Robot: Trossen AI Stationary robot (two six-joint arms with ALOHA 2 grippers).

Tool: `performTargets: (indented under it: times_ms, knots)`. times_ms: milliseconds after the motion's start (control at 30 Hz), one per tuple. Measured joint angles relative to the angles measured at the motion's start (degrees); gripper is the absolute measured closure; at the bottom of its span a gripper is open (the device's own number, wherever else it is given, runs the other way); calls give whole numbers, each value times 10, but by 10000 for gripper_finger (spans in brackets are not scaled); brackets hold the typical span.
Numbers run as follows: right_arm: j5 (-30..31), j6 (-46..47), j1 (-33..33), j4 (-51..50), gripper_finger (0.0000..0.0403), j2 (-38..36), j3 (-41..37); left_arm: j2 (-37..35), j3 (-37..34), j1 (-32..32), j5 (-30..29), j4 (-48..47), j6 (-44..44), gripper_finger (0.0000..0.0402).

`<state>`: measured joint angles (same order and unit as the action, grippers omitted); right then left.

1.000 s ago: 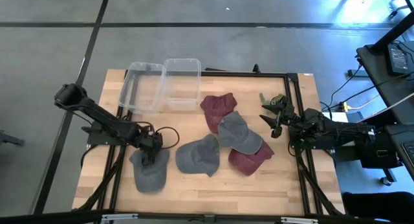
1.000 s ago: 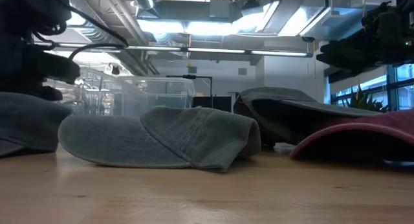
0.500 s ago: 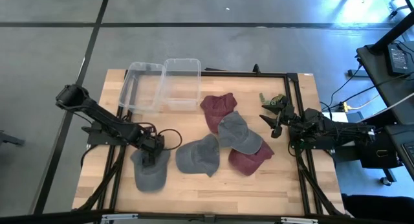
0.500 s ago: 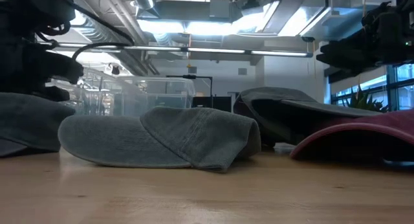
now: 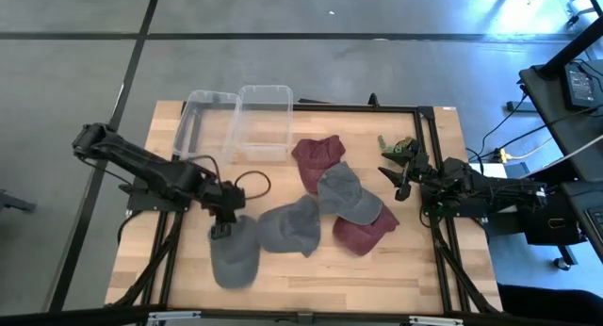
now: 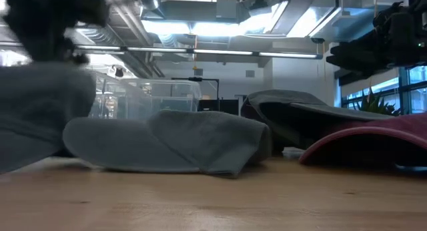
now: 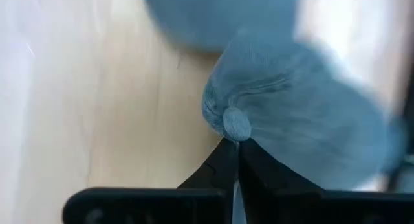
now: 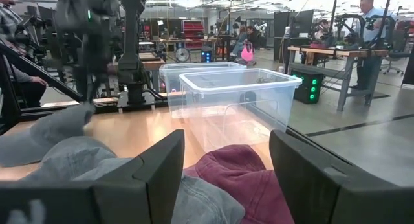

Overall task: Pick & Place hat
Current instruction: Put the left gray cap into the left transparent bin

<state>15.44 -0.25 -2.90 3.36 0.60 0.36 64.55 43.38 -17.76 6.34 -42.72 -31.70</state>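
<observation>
Several caps lie on the wooden table. My left gripper (image 5: pixel 222 230) (image 7: pixel 237 143) is shut on a grey hat (image 5: pixel 236 258) (image 6: pixel 40 117) near the table's front left. A second grey hat (image 5: pixel 290 227) lies just right of it, a third (image 5: pixel 349 194) farther right on two maroon hats (image 5: pixel 318 156) (image 5: pixel 363 234). My right gripper (image 5: pixel 388 169) (image 8: pixel 226 179) stands open at the table's right side, above the table with nothing between its fingers. My left gripper pinches the top of the grey hat's crown, right at its round button (image 7: pixel 237 123), between its two fingertips. The fingers come from above, pointing down. The crown is drawn up into a peak and the rest of the hat hangs below; whether the brim still touches the table I cannot tell.
Two clear plastic bins (image 5: pixel 203 128) (image 5: pixel 264 123) stand side by side at the table's far left. A black frame (image 5: pixel 419 128) runs along the table's edges. Bare wood shows along the near edge (image 5: pixel 320 279). People and workbenches show in the room beyond.
My left gripper has gone up and a little toward the table's right edge, taking the grey hat along. The hat's crown has risen from lying low on the table, and the whole hat has shifted right, close beside the second grey hat.
</observation>
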Motion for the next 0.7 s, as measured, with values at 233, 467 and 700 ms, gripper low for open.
performTargets:
  times_ms: [233,467,700]
  knots:
    - [0,-1,0,0,176,0,0,-51,115,0,-17,-31,26,398]
    - [0,0,0,0,176,0,0,-76,255,2,-96,-104,85,398]
    - [0,0,0,0,176,0,0,-65,386,39,-273,-220,206,398]
